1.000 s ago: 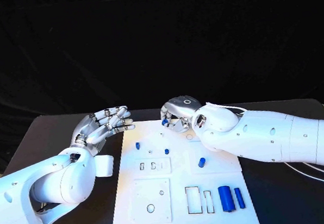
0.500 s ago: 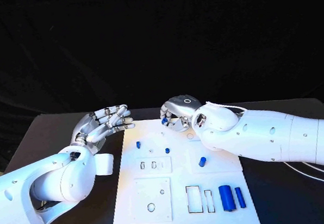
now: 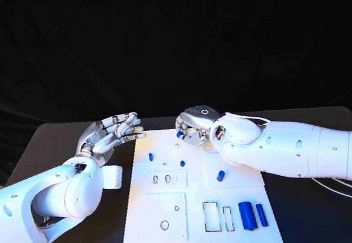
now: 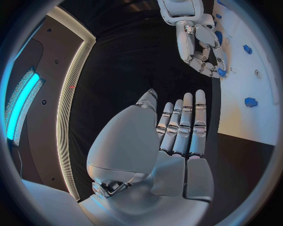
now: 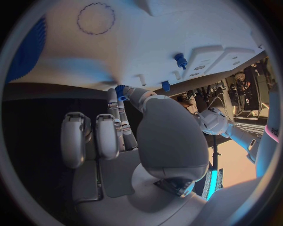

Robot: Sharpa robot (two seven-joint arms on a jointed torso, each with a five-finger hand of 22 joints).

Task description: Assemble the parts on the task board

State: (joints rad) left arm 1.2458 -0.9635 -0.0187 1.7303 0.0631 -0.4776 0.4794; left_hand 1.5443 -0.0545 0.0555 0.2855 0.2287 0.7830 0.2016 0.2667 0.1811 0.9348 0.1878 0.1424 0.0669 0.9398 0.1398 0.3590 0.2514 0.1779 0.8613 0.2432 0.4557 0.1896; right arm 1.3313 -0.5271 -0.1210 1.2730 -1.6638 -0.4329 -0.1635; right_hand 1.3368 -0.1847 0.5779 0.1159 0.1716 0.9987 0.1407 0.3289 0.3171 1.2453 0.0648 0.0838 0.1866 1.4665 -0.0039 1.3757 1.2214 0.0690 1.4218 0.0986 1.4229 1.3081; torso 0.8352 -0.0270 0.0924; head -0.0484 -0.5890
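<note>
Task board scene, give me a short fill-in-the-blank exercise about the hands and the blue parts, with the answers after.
1. The right hand pinches a small ____ part at the far end of the task board.
2. The left hand holds ____, its fingers apart.
3. The two long blue cylinders lie at the board's near ____ corner in the head view.

Missing words: blue; nothing; right

A black tabletop [image 3: 58, 141] carried the scene, its dark surface showing on both sides of the work area. Behind its far edge hung a black cloth backdrop [image 3: 167, 45], wrinkled in soft folds. At the near right corner, pale cables [image 3: 351, 193] trailed across the tabletop toward the edge.
</note>
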